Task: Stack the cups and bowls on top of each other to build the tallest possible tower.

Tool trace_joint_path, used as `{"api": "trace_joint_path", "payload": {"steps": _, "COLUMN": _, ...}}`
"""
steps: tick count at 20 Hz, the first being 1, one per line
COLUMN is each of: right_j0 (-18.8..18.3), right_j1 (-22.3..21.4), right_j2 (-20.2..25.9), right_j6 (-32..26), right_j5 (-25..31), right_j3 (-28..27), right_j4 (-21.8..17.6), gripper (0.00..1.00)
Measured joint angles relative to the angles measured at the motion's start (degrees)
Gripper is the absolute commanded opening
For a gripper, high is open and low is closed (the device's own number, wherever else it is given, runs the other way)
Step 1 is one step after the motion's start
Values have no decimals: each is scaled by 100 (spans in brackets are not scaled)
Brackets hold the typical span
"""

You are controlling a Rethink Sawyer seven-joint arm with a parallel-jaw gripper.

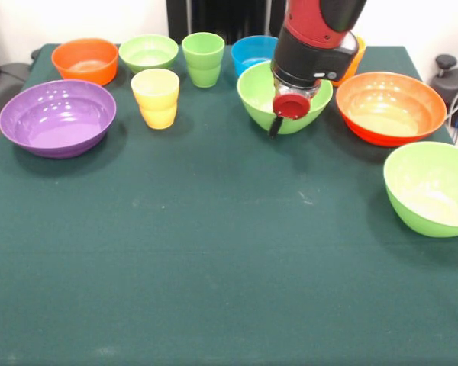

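Gripper: you see the arm's head (292, 107) hanging at the large green bowl (259, 103) at centre back; one dark tip shows below a red cap, so you cannot tell whether it is released or clenched.
Large bowls: you count four. Green under the arm, orange-red (391, 108) just to its right, a second green (431, 188) at the right edge, purple (58, 117) at the far left. Every bowl you can see into is empty.
Small bowls: you count three along the back, orange (85, 60), light green (148, 52), blue (252, 53).
Cups: you count two in full, yellow (156, 97) and green (203, 59), both upright. An orange sliver (356, 57) shows behind the arm.
Stacks: nothing sits inside anything; all stand apart on the green cloth (214, 259).
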Motion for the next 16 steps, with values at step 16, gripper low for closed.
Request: {"api": "trace_joint_path", "payload": {"steps": 16, "right_j0": -44, "right_j1": -10, "right_j2": -145, "right_j6": 0, "right_j5": 430, "right_j3": -191, "right_j4": -107, "gripper": 0}}
